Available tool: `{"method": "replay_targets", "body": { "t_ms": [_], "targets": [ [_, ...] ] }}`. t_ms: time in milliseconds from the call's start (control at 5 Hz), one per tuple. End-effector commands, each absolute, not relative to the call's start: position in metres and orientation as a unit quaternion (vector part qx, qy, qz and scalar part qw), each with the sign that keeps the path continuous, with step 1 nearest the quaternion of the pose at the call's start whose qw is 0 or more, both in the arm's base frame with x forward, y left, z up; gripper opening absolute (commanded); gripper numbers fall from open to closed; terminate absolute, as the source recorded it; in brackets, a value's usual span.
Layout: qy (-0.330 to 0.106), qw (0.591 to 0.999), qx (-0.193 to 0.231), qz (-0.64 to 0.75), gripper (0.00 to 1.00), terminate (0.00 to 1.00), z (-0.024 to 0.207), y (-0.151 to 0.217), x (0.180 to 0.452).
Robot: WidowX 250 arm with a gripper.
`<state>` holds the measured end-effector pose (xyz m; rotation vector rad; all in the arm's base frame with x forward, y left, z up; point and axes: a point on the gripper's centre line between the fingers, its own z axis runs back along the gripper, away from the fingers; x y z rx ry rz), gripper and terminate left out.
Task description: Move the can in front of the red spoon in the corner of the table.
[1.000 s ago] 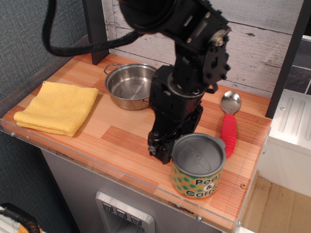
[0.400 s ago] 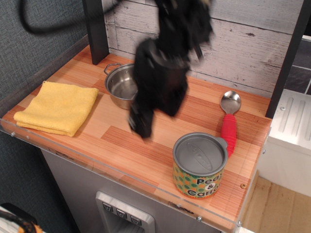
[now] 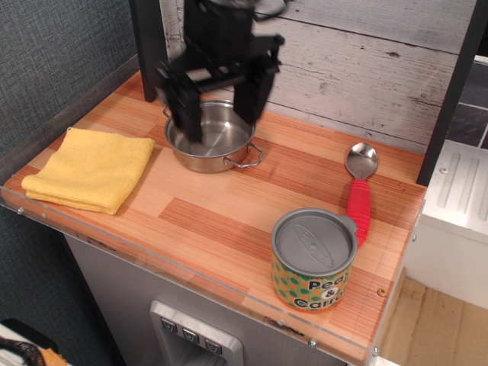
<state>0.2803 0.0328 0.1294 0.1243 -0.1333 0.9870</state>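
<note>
The can (image 3: 313, 261), a short tin with a grey lid and a green-and-orange dotted label, stands upright near the front right corner of the table (image 3: 213, 210). The red spoon (image 3: 359, 194) lies just behind it, silver bowl pointing to the back, its red handle end touching or nearly touching the can's lid. My gripper (image 3: 221, 114) is open and empty, high over the steel pot at the back left, well away from the can.
A shiny steel pot (image 3: 210, 137) with two handles sits at the back, partly hidden by my gripper. A folded yellow cloth (image 3: 90, 169) lies at the left. A dark post (image 3: 149, 46) stands at the back left, a white plank wall behind.
My gripper has let go of the can's side, risen and swung back left, from beside the can to above the pot. The can stays where it stood.
</note>
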Motion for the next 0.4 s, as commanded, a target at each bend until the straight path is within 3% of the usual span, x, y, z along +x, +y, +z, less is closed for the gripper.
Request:
{"method": "replay_targets", "body": {
  "t_ms": [0,200],
  "targets": [
    [-0.114,0.924,0.010,0.366,1.00,0.00,0.159,0.050,0.314],
    [-0.142,0.932,-0.002,0.333,1.00,0.00,0.175,0.029,0.336]
  ]
}}
